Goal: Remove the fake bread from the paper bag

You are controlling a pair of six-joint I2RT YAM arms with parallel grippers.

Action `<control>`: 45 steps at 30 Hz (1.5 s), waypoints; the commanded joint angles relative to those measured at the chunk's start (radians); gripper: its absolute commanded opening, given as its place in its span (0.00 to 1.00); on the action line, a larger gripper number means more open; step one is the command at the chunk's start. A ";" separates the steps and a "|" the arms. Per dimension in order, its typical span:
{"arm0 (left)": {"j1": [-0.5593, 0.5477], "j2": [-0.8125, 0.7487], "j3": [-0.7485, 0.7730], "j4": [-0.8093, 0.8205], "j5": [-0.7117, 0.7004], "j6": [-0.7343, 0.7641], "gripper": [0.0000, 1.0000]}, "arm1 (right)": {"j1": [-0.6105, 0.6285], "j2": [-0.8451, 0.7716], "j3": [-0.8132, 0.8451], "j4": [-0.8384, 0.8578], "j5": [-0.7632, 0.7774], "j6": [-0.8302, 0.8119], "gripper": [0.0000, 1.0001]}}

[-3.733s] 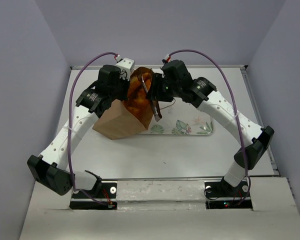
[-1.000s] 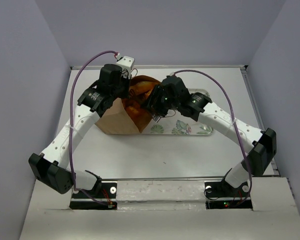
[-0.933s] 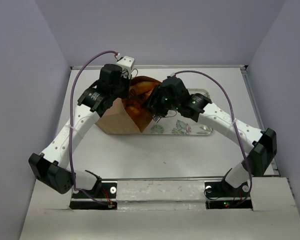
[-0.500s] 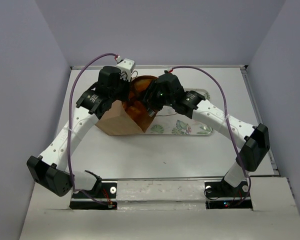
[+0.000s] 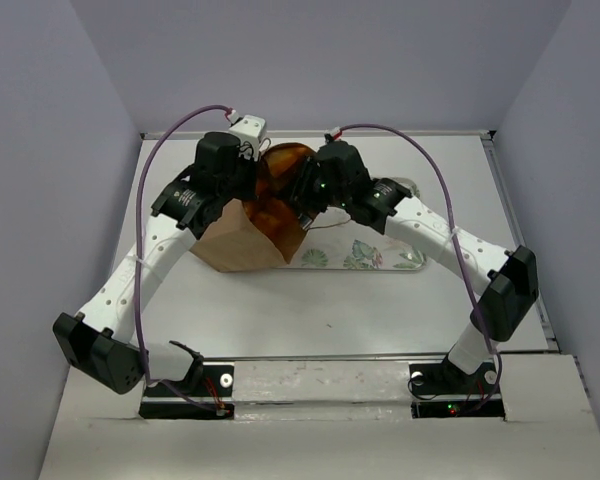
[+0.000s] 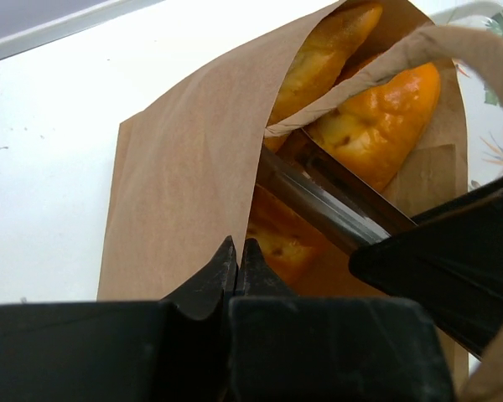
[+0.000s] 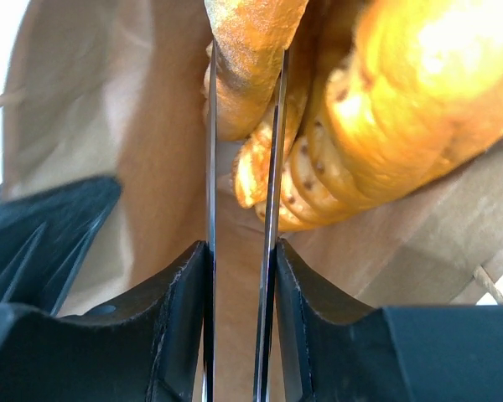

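The brown paper bag (image 5: 242, 240) lies tilted at the table's back left, mouth toward the right. Glossy orange fake bread (image 5: 280, 170) shows in its mouth. My left gripper (image 6: 237, 251) is shut on the bag's (image 6: 184, 167) upper edge, holding the mouth open. My right gripper (image 7: 239, 251) is shut on metal tongs (image 7: 272, 167) that reach into the bag (image 7: 151, 126) and pinch a slim loaf (image 7: 247, 59). A thicker scored loaf (image 7: 402, 100) lies beside it. The tongs (image 6: 335, 201) and loaves (image 6: 377, 126) also show in the left wrist view.
A floral-patterned tray (image 5: 370, 255) lies flat just right of the bag, under my right arm. A twisted paper handle (image 6: 453, 42) arches over the bag's mouth. Grey walls close the table at the back and both sides.
My right gripper dipped lower into the bag's mouth, then drew part of the way back up. The bread now shows higher at the mouth. My left gripper has kept its hold.
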 commanded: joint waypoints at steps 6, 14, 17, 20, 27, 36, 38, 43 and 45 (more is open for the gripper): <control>0.117 -0.040 -0.006 0.077 -0.114 -0.073 0.00 | -0.013 -0.080 0.168 0.057 -0.065 -0.214 0.01; 0.171 -0.048 -0.037 0.096 -0.126 -0.064 0.00 | -0.033 -0.103 0.329 -0.014 -0.034 -0.297 0.01; 0.182 -0.054 -0.050 0.105 -0.138 -0.059 0.00 | -0.033 -0.111 0.398 -0.036 -0.014 -0.322 0.01; 0.198 -0.057 -0.058 0.108 -0.137 -0.058 0.00 | -0.033 -0.124 0.450 -0.045 0.018 -0.348 0.01; 0.232 -0.062 -0.067 0.108 -0.137 -0.058 0.00 | -0.042 -0.192 0.465 -0.056 0.185 -0.409 0.01; 0.267 -0.068 -0.075 0.103 -0.146 -0.048 0.00 | -0.060 -0.247 0.412 -0.065 0.435 -0.440 0.01; 0.280 -0.071 -0.077 0.100 -0.146 -0.048 0.00 | -0.060 -0.267 0.381 -0.065 0.493 -0.467 0.01; 0.301 -0.091 -0.070 0.100 -0.147 -0.044 0.00 | -0.070 -0.278 0.193 -0.066 0.495 -0.413 0.01; 0.307 -0.093 -0.067 0.097 -0.147 -0.045 0.00 | -0.070 -0.247 0.151 -0.063 0.419 -0.353 0.01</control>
